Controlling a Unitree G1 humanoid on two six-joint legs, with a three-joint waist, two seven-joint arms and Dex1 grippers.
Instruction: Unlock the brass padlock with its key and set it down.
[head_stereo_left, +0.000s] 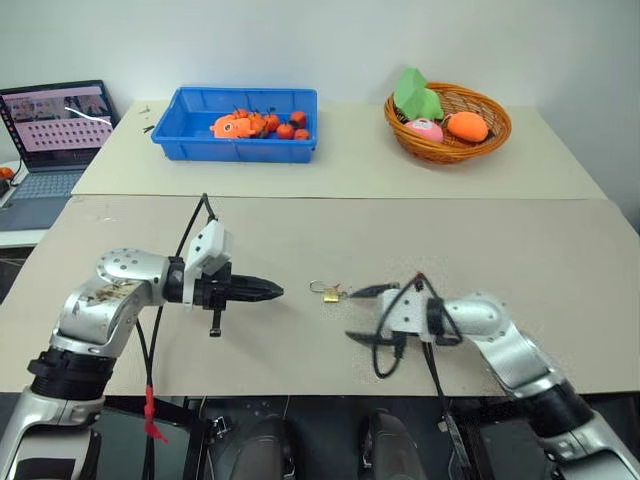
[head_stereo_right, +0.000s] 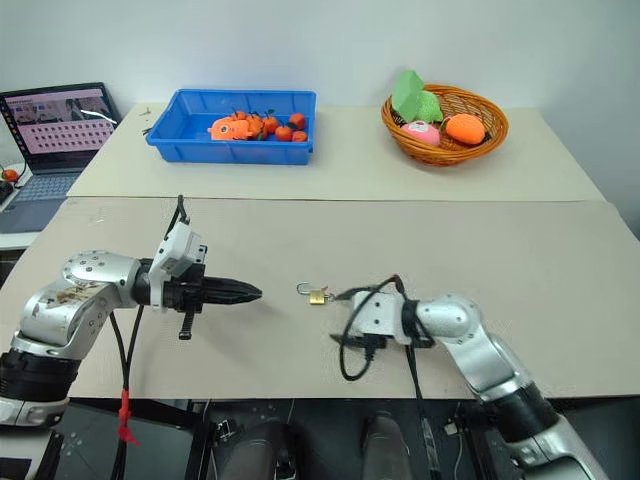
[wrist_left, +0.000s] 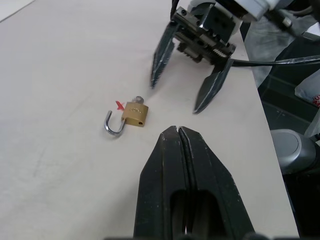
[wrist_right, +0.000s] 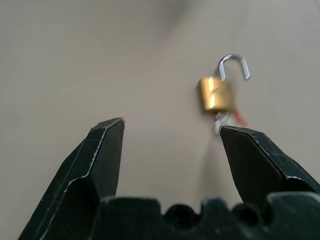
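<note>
The brass padlock (wrist_left: 135, 114) lies flat on the beige table between my two grippers, its silvery shackle (wrist_left: 113, 128) swung open. The key (wrist_left: 138, 99) sticks out of the lock's base beside a small red tag (wrist_left: 119, 105). My left gripper (head_stereo_left: 278, 291) is shut and empty, pointing at the padlock (head_stereo_left: 330, 293) from a short way off. My right gripper (head_stereo_left: 360, 314) stands open just right of the lock, touching nothing. In the right wrist view the padlock (wrist_right: 216, 93) lies just beyond one black fingertip (wrist_right: 240, 137).
A blue bin (head_stereo_left: 190, 135) of small orange fruits sits on the far table, with a wicker basket (head_stereo_left: 490, 135) of toys to its right. A laptop (head_stereo_left: 55, 130) is at far left. The table's front edge runs close beneath both arms.
</note>
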